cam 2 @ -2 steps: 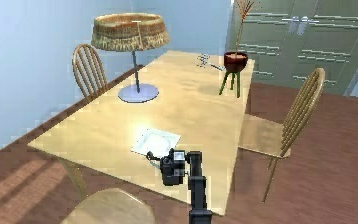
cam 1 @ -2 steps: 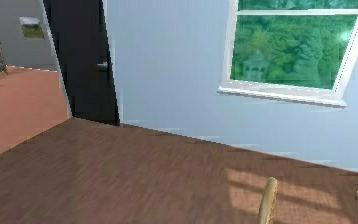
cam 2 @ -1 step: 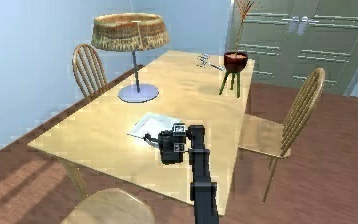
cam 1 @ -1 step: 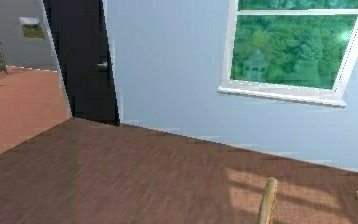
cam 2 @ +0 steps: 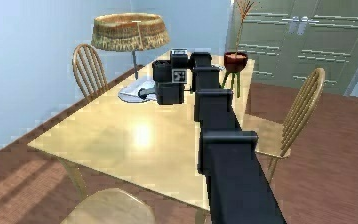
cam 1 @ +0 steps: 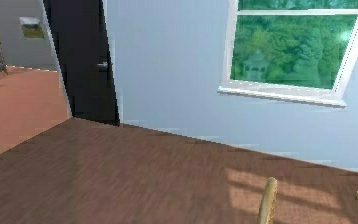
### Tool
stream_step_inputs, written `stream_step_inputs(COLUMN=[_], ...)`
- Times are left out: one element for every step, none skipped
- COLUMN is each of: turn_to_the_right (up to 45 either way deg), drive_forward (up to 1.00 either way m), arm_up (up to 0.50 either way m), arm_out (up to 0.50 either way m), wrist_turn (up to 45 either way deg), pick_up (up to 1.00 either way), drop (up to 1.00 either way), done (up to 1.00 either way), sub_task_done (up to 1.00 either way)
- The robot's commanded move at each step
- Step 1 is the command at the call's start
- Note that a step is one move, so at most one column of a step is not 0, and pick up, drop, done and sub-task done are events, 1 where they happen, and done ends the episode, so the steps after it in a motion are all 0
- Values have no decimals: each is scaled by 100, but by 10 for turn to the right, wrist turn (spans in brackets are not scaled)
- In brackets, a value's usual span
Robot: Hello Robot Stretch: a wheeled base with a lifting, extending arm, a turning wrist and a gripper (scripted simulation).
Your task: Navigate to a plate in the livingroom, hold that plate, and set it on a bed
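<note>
Hand [cam 2: 155,90]: at the far end of the arm, dark body with thin fingers, placed at the plate's edge. How the fingers are set cannot be told, nor whether it holds anything.
Arm [cam 2: 222,120]: dark square bar, rising from the arm side view's bottom edge and stretched out level across the tabletop.
Plate [cam 2: 134,96]: pale, lying flat on the tabletop just beside the hand, at the foot of the lamp.
Tabletop [cam 2: 107,145]: light wood, rectangular.
Lamp [cam 2: 130,32]: wicker shade, standing at the tabletop's far end.
Chairs: one round-backed [cam 2: 88,68] at the far left, one [cam 2: 302,105] at the right, one seat [cam 2: 112,208] at the near edge.
Pot [cam 2: 236,61]: dark red, with twigs, beyond the arm.
Forward view: dark door [cam 1: 82,60], window [cam 1: 292,45] with greenery outside, wooden floor [cam 1: 137,175].
</note>
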Motion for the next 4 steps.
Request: stream_step_inputs(turn_to_the_right=[0, 0, 0, 0], drive_forward=[0, 0, 0, 0], arm_up=[0, 0, 0, 0], arm_out=[0, 0, 0, -30], wrist_turn=[-450, -450, -270, 0], pick_up=[0, 0, 0, 0], drop=[0, 0, 0, 0], done=[0, 0, 0, 0], sub_task_done=[0, 0, 0, 0])
